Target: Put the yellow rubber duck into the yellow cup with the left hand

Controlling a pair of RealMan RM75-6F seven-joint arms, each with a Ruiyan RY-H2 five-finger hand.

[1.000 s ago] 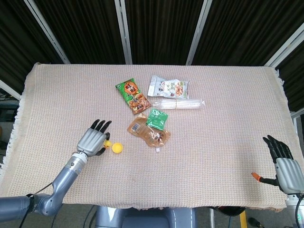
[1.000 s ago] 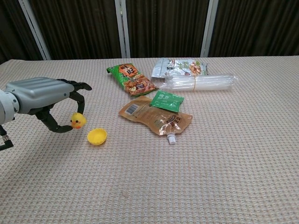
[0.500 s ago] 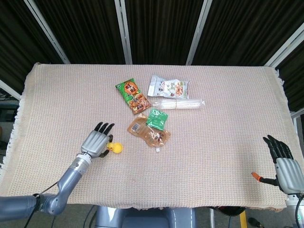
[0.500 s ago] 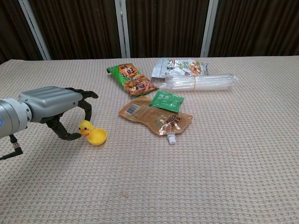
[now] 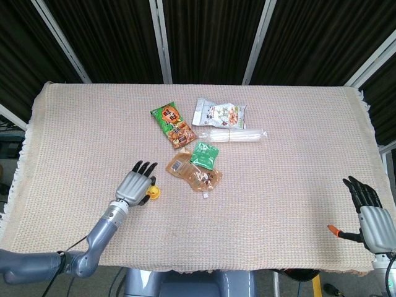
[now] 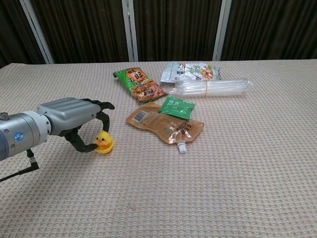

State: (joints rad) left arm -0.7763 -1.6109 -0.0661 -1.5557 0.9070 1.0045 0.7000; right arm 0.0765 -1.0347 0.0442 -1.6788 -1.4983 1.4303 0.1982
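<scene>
The yellow rubber duck (image 6: 103, 139) sits upright on top of the small yellow cup (image 6: 106, 148), which lies on the woven tablecloth left of centre. My left hand (image 6: 74, 119) curls over the duck from the left, thumb low and fingers arched above, and still pinches it. From the head view the left hand (image 5: 137, 185) leaves most of the duck in view, and only a yellow edge of the cup (image 5: 154, 193) shows. My right hand (image 5: 366, 210) rests far away at the table's front right corner, fingers spread and holding nothing.
Right of the cup lie a brown spouted pouch (image 6: 166, 126) and a small green packet (image 6: 176, 107). Farther back are a green snack bag (image 6: 138, 85), a white snack bag (image 6: 190, 71) and a clear plastic sleeve (image 6: 213, 88). The table's front edge (image 5: 204, 270) is near.
My left hand carried the duck to the right and down, from beside the cup onto it. The cup stayed about where it was. The right hand has not moved.
</scene>
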